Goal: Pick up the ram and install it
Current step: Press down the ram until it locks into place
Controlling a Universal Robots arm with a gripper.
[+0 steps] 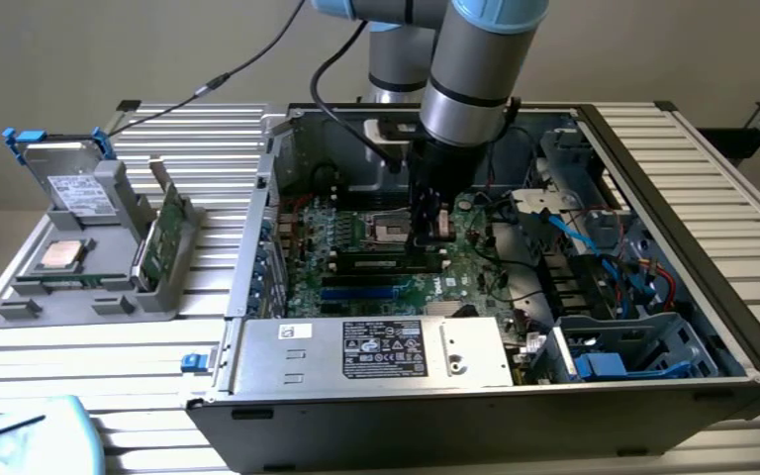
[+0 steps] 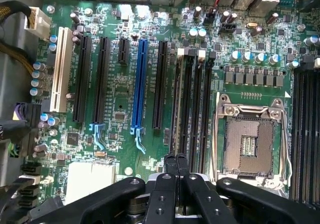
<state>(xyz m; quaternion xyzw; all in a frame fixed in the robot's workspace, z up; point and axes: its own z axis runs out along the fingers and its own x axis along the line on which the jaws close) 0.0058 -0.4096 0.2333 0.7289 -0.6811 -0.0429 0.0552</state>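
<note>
My gripper reaches down into the open computer case over the green motherboard, its fingers shut with nothing held between them. In the wrist view the gripper has its tips pressed together right above the bank of black memory slots beside the empty processor socket. A ram lies seated along a slot just under the fingertips; whether they touch it I cannot tell. Another green ram stick stands upright in the grey holder outside the case on the exterior view's left.
A silver power supply fills the case's near side. Blue and black cables and a drive cage crowd the exterior view's right. A square processor chip rests on the holder. Long expansion slots run beside the memory slots.
</note>
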